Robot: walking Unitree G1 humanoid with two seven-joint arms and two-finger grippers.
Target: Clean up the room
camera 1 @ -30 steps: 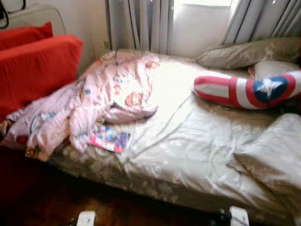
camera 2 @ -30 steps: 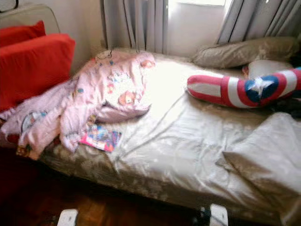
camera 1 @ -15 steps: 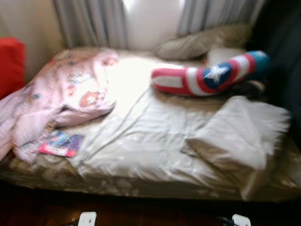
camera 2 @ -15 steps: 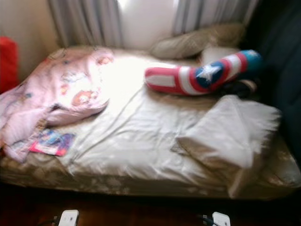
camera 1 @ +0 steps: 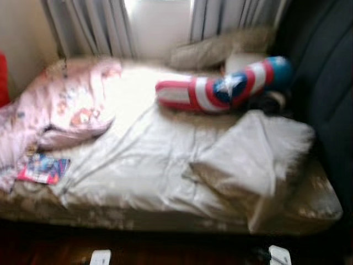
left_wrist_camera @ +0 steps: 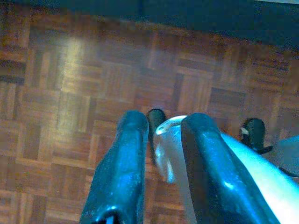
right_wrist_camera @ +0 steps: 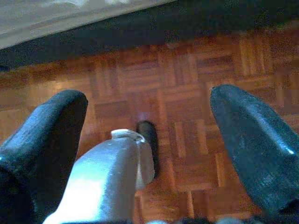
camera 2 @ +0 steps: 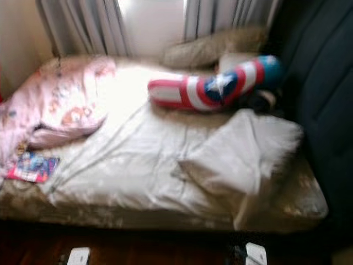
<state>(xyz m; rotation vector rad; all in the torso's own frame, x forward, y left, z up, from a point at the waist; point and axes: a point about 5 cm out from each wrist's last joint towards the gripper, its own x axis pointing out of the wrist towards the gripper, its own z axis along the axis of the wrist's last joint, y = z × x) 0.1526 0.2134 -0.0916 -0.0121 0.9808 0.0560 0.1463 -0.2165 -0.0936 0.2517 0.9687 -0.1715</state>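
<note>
Our left gripper hangs over the wooden floor with its fingers close together, holding nothing. Our right gripper hangs low too, fingers spread wide. Before us is the bed. A bright booklet lies by its near left edge, beside a pink blanket. A beige pillow lies to the right. Farther back rests a red, white and blue cushion, then the curtains.

home bedroom | bed, pillows, curtains, parquet floor
</note>
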